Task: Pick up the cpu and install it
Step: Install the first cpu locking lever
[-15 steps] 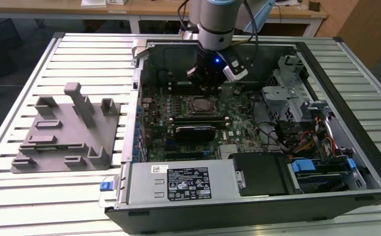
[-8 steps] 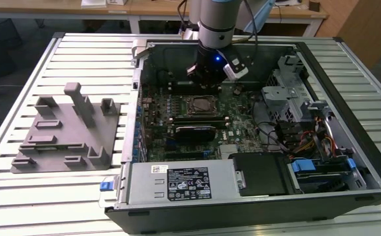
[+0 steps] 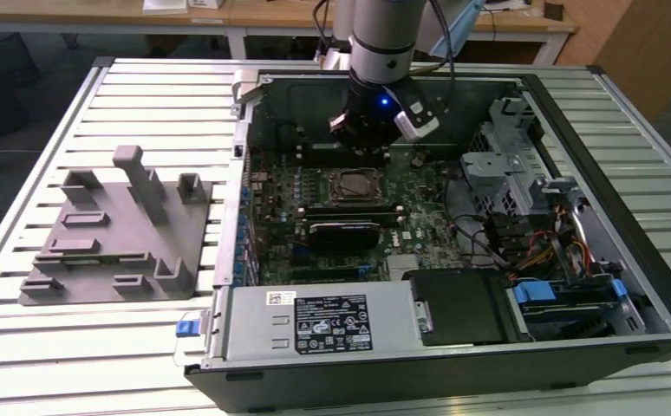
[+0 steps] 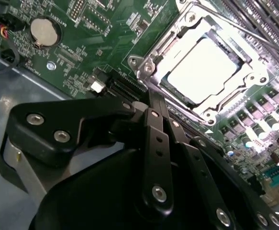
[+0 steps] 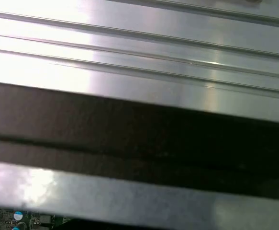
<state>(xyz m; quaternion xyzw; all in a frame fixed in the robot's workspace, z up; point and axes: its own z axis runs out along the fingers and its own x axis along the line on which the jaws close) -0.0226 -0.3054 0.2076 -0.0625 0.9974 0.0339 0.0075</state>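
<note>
Black linkage bars and a broad black bracket of the gripper [image 4: 151, 158] take up the near part of the second wrist view, the bars drawn in side by side with nothing seen between them. Their tips lie near the picture's middle, beside the socket, the fingers are shut, and nothing shows in their hold. In the exterior view the gripper [image 3: 373, 130] hangs from the grey arm [image 3: 382, 35] inside the open computer case [image 3: 613, 286], over the far part of the green circuit board [image 3: 428, 225], with a small blue light on its body.

The cpu [image 4: 204, 64] sits flat inside the metal socket frame [image 4: 146, 67], its pale silver top glaring under the light. It lies just beyond the end of the gripper's bars, apart from them, with the near corner of the socket frame between. In the exterior view the cpu [image 3: 352, 184] is a small square in its socket, just toward the camera from the gripper.

A round coin battery [image 4: 43, 31] rests on the board well to one side of the socket. On the slatted metal table [image 3: 139, 95], at the exterior view's left of the case, stands a grey plastic fixture [image 3: 116, 234]. In the first wrist view the case's dark edge [image 5: 139, 139] crosses the picture in front of the pale slats [image 5: 139, 43].
</note>
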